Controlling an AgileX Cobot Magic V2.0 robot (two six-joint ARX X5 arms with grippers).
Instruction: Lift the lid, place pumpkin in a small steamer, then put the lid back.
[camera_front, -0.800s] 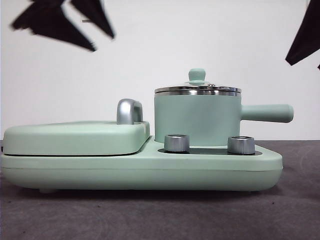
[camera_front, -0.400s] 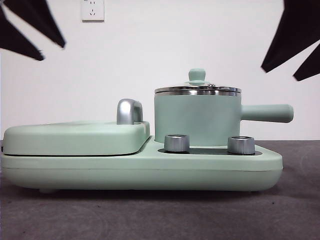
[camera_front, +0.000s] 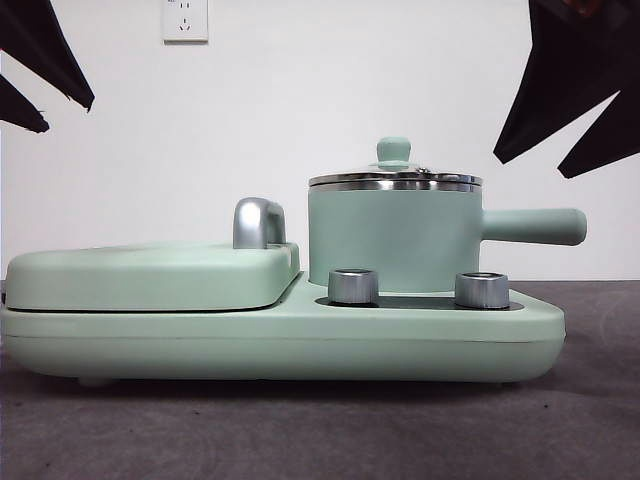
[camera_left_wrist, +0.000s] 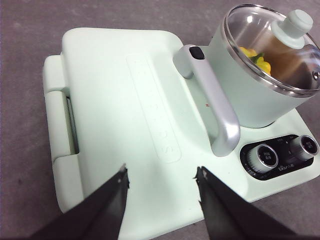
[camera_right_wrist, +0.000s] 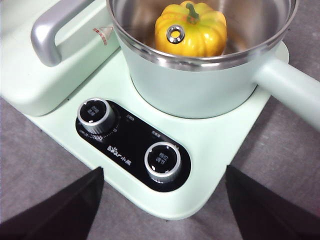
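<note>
pumpkin (camera_right_wrist: 190, 30) inside — lid (camera_front: 395, 178) on steamer (camera_front: 395, 240)

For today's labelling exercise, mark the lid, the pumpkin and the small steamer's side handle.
lid (camera_front: 393, 150): front view, on its mint-green knob.
pumpkin (camera_right_wrist: 200, 35): right wrist view, on its yellow ribbed side.
small steamer (camera_front: 535, 226): front view, on its long side handle.

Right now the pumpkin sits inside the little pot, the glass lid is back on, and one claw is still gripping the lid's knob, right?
Not quite: no claw grips the knob. In the front view the lid rests on the small steamer with nothing touching it; both claws hang open, up and away, the left claw over the flat cover. The right wrist view shows the pumpkin inside.
</note>
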